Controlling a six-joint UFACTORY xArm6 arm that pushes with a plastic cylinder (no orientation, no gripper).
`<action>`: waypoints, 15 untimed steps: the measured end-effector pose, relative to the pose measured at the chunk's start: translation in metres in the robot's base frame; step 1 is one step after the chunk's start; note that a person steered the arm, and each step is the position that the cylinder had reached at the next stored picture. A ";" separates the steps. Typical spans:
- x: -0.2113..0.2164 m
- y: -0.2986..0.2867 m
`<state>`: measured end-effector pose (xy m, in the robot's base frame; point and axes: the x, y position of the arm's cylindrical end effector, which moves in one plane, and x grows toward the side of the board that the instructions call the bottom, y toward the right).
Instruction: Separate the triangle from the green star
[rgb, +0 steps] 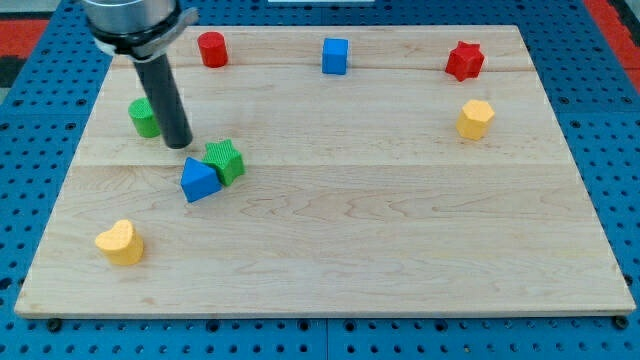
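My tip (178, 146) ends a dark, straight rod — grey collar above.

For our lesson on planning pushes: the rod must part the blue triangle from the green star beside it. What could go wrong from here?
1. The blue triangle touches the green star, so a push on one may drag both along together.
2. My tip sits just up and left of the pair, close to the green cylinder; a careless sweep could knock that away.
3. Pushing the triangle down-left might send it towards the yellow heart.
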<state>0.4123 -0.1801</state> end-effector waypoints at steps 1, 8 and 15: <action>0.025 0.005; 0.039 0.072; 0.074 0.109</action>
<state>0.4865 -0.0706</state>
